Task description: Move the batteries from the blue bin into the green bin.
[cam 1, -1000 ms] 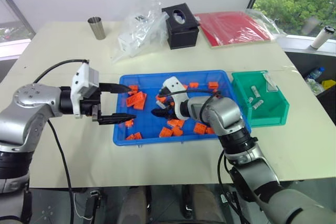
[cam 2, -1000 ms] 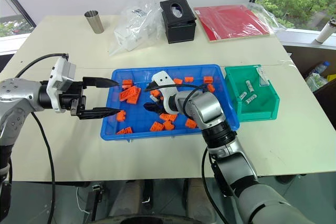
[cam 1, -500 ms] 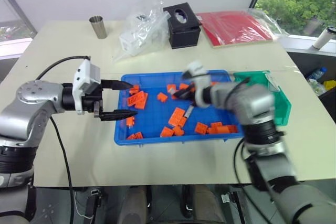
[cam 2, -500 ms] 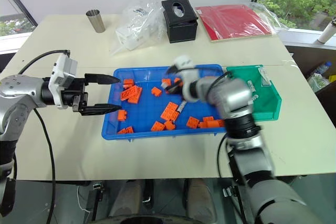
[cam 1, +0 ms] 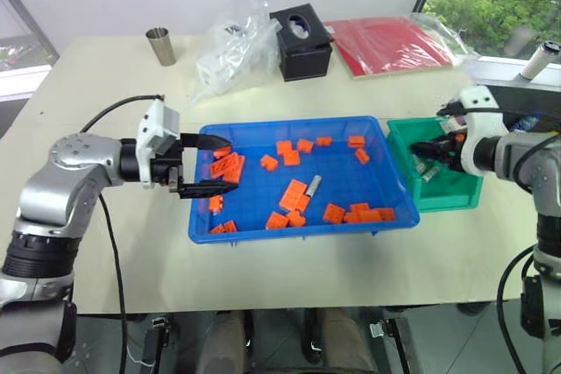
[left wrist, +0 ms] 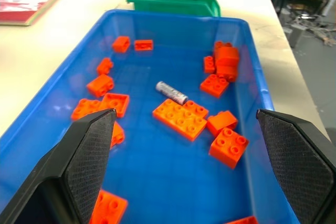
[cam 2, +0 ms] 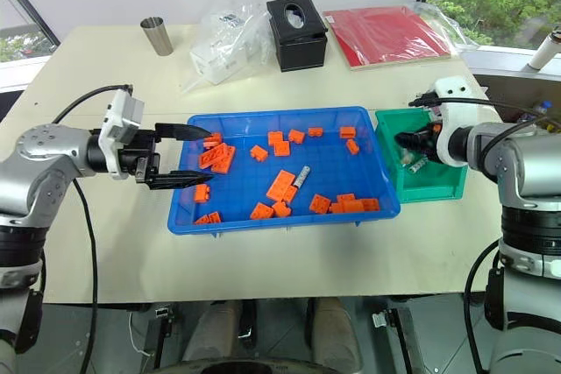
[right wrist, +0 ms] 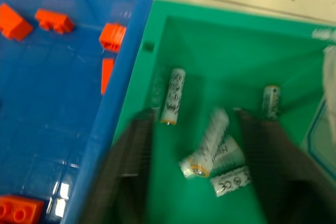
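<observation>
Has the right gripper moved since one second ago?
Yes. The right gripper has swung from over the middle of the blue bin out to the robot's right, and is now over the green bin.

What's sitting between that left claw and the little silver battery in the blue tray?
Scattered orange toy bricks on the blue plastic tray's gridded floor separate the left tool from the silver-grey battery, seen from the head views.

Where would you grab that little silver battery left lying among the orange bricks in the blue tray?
Probably around the middle of the battery, from above, fingers across its width. It lies flat on the blue bin, one end close to an orange brick, its long sides mostly free.
</observation>
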Controlling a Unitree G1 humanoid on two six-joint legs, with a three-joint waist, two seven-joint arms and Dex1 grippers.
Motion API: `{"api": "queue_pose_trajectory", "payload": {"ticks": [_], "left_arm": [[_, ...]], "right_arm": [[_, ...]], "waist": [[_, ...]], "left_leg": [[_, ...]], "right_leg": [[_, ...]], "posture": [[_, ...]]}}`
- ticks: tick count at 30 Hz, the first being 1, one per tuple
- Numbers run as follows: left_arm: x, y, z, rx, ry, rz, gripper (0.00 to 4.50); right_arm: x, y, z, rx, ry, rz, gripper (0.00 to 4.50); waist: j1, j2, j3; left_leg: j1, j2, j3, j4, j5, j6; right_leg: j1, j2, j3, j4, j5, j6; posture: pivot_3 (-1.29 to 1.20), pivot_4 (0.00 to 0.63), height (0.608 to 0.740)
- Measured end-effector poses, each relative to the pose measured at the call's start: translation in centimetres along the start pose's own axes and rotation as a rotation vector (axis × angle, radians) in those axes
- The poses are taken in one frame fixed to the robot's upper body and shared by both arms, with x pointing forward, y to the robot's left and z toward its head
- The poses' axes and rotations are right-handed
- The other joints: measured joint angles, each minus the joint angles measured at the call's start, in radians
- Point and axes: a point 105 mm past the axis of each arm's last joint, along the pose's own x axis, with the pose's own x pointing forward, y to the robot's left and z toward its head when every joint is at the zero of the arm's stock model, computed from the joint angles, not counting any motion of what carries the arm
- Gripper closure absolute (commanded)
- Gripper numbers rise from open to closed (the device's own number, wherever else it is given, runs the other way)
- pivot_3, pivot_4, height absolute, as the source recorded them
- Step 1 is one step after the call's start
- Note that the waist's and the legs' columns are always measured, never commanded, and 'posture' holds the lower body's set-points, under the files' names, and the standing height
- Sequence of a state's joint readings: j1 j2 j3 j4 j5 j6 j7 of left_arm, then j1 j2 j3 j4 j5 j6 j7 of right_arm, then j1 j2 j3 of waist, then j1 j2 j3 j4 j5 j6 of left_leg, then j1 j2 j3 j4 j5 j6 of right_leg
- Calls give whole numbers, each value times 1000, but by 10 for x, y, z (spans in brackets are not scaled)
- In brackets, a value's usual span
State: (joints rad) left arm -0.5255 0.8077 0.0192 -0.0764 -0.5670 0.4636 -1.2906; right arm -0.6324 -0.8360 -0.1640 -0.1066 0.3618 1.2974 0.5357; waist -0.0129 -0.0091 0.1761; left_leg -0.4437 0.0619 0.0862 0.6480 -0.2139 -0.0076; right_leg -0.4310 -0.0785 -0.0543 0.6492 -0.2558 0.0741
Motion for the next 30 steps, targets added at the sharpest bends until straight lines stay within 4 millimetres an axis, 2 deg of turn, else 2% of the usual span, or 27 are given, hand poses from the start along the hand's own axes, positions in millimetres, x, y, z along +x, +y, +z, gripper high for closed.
{"api": "queue_pose_trajectory", "payload": {"ticks": [2,6,9,12,16,17,18,22,30], "left_arm": [[0,0,0,0,-2,-1,0],[1,0,0,0,-3,-2,0],[1,-1,1,4,-3,-4,0],[1,-1,1,6,-1,0,0],[1,-2,2,10,5,4,0],[1,-2,3,16,8,4,0],[0,-3,4,22,9,4,0],[-5,-4,5,23,14,25,0],[-11,-8,5,26,35,40,0]], "right_arm": [[-1,-2,5,-34,-25,-7,499],[-2,9,29,-100,-106,59,499],[4,43,42,-165,-131,188,499],[20,86,30,-263,-92,351,499],[35,121,18,-393,-75,461,499],[39,131,10,-430,-64,496,241],[42,137,3,-446,-46,522,241],[51,155,-26,-483,19,585,241],[57,159,-28,-483,8,584,241]], "waist": [[0,0,0],[-1,0,0],[-1,0,0],[0,0,0],[4,0,0],[3,0,0],[4,0,0],[2,-1,0],[2,-1,0]], "left_leg": [[0,0,0,-1,0,0],[0,0,0,-1,0,0],[0,0,-1,0,0,0],[0,0,-1,0,0,0],[-1,0,-1,0,0,0],[-1,0,-1,1,0,0],[-1,0,-1,1,0,0],[-1,0,-1,1,0,0],[0,0,-1,1,0,0]], "right_leg": [[0,0,0,0,0,0],[0,1,0,0,0,0],[0,1,0,0,0,0],[0,1,0,0,0,0],[0,0,0,0,0,0],[0,0,0,0,0,0],[0,0,0,0,0,0],[0,0,0,0,0,0],[0,0,0,0,0,0]], "posture": [[0,150,736],[0,150,736],[0,150,736],[0,150,736],[0,150,736],[0,150,736],[0,150,736],[0,150,736],[0,150,736]]}}
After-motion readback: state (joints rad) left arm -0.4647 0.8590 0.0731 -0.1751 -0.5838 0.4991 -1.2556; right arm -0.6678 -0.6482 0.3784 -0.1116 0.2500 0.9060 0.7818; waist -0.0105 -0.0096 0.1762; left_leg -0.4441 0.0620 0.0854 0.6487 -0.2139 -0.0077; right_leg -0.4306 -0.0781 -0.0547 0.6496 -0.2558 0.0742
